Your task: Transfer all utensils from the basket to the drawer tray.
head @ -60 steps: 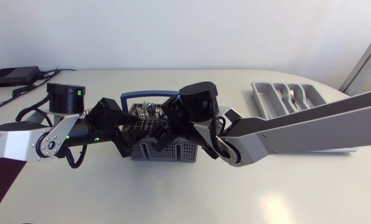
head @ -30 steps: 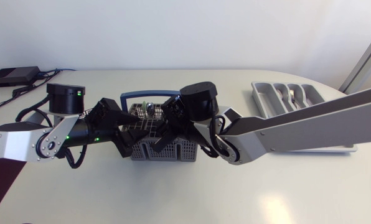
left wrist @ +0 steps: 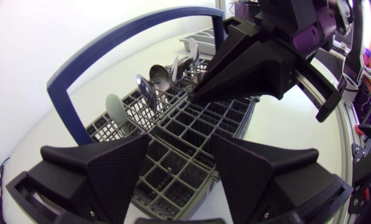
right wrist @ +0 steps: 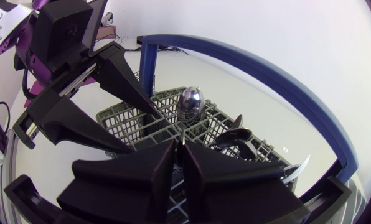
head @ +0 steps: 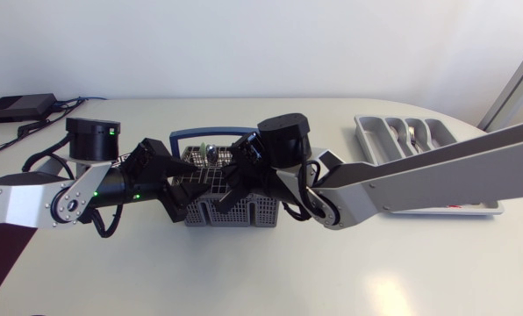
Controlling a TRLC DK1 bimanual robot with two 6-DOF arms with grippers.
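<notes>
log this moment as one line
left gripper open at basket edge | right gripper shut on thin utensil in basket | drawer tray holds some cutlery

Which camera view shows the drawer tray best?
Head view: the drawer tray and its compartments show clearly from above. Left wrist view catches a distant sliver past the basket handle; right wrist view, nothing.

Head overhead; wrists close over shared basket (head: 244, 214)

Utensils (left wrist: 160, 76) half hidden within the basket (left wrist: 173, 143).
</notes>
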